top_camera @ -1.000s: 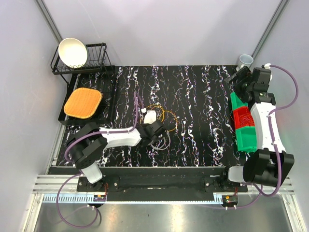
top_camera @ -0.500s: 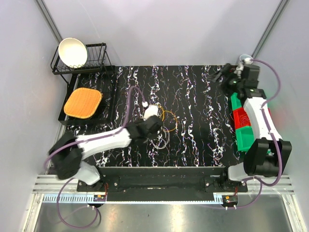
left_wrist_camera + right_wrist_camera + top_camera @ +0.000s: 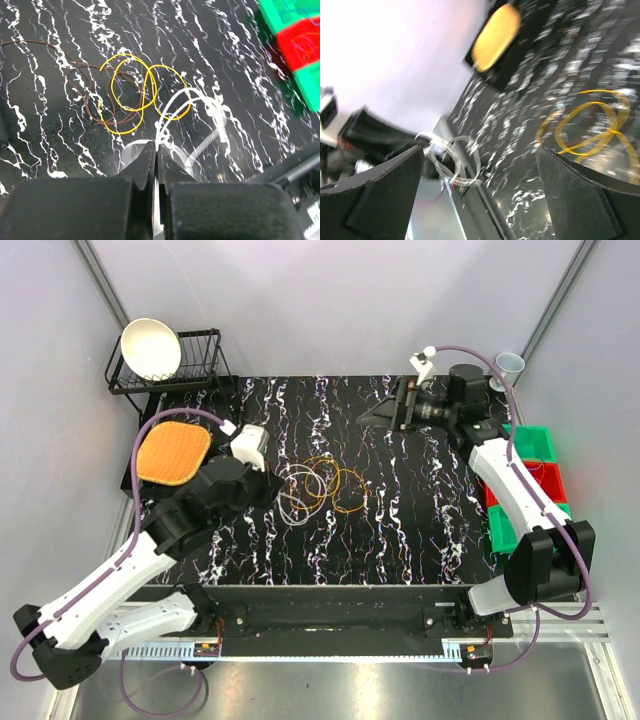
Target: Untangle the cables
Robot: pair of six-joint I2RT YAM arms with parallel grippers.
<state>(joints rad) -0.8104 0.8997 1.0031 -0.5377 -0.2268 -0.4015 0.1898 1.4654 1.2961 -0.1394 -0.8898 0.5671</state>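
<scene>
Left wrist view: our left end effector (image 3: 156, 150) is pinched shut on the pale cable (image 3: 186, 90), probably to draw its loops clear of the yellow cable (image 3: 150, 82) and reddish cable (image 3: 86, 102) lying on the bench (image 3: 240, 60). Our right end effector (image 3: 480, 165) hovers spread wide, likely ready to pin the rest.

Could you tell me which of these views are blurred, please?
Right wrist view: heavily smeared, the yellow cable streaked, but the open right fingers sharp. Left wrist view: mostly sharp, but the pale cable at the shut left fingers ghosts. Top external view: crisp, evenly lit.
</scene>
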